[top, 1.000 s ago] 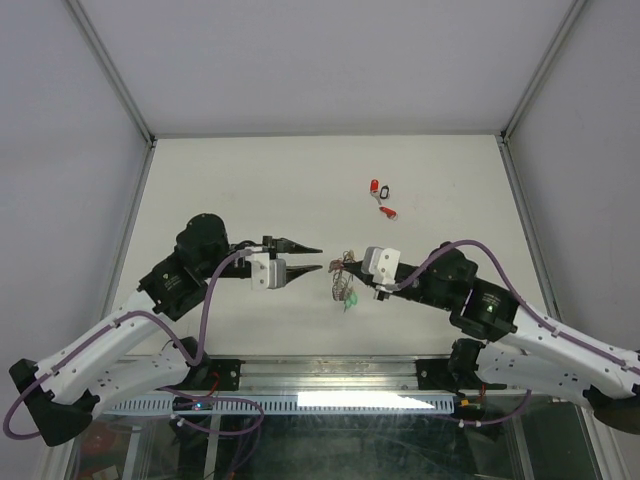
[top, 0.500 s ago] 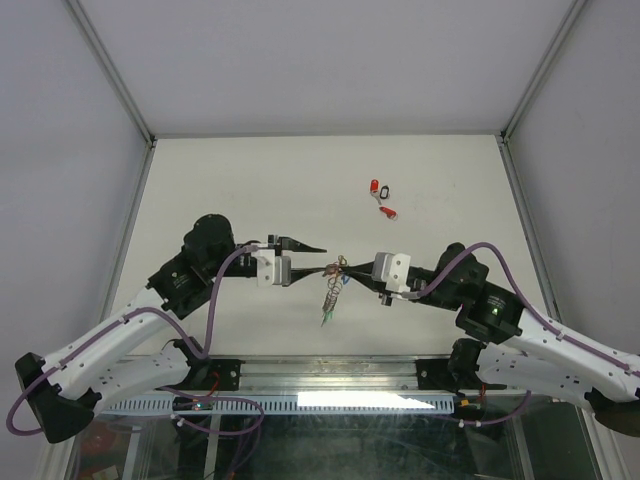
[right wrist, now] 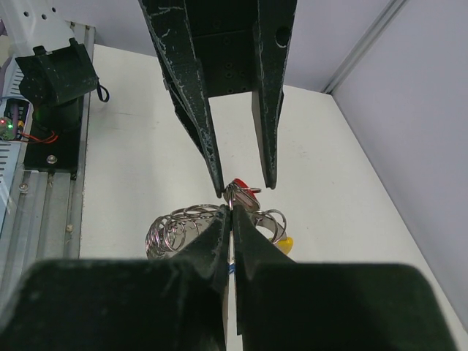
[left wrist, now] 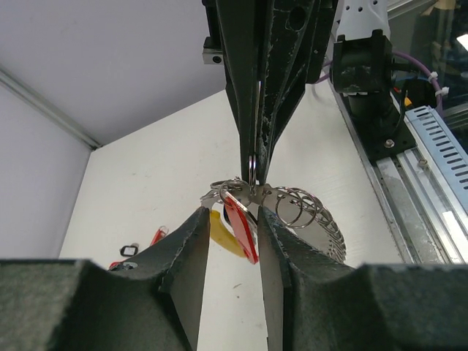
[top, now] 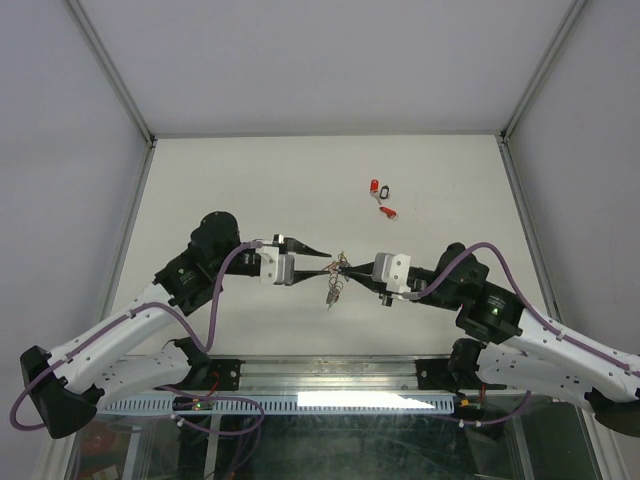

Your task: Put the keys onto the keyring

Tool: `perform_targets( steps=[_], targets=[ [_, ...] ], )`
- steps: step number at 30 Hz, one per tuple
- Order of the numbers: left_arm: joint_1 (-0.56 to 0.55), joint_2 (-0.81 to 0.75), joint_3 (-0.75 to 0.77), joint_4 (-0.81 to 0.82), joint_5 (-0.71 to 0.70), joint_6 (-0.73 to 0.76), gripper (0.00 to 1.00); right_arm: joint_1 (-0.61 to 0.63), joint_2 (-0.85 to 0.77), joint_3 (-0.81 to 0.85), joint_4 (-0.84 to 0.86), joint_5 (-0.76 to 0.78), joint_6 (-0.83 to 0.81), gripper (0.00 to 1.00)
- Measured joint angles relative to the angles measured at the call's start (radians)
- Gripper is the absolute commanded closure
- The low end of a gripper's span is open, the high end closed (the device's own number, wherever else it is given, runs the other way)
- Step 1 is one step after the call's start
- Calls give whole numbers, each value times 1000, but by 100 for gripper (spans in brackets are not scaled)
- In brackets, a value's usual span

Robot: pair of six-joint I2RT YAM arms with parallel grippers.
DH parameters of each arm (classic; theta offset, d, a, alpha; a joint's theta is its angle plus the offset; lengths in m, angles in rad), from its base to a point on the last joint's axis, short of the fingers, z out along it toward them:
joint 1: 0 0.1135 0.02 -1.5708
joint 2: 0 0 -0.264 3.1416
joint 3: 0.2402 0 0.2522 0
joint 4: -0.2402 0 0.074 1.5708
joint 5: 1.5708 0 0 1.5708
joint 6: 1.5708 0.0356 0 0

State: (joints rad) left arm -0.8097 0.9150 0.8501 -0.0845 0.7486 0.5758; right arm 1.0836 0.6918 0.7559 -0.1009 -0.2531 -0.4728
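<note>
The keyring (left wrist: 307, 212) is held up off the worktop (top: 250, 190), midway between the two arms and over its front half. It is pinched by the right fingers (left wrist: 238, 88), which are closed tight on a small metal ring (left wrist: 251, 165) at the top of the bundle. Below that ring the silvery coiled loops are fanned out to one side, and the yellow plastic arc (left wrist: 218, 227) hangs on the other. A red tag (left wrist: 241, 223) is seen dangling just beside the yellow arc, in the gap between the left fingers (left wrist: 183, 270). These are set partly apart, one tip on each side of the tag; whether either pad presses on it cannot be told. Further back on the worktop, well apart from both arms, a small group of loose keys (top: 381, 190) with red and black tags is laid.
</note>
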Motion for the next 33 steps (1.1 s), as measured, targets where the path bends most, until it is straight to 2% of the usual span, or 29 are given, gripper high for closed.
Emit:
perform_targets(
  steps=[9,18,33],
  targets=[
    [0,22,0,4,17,-10,78,0,-6,0,8,-11,0,100],
    [0,32,0,3,9,-11,100,0,-13,0,17,-16,1,100],
    [-1,29,0,3,-41,18,100,-3,-30,-60,151,7,90,100]
  ],
)
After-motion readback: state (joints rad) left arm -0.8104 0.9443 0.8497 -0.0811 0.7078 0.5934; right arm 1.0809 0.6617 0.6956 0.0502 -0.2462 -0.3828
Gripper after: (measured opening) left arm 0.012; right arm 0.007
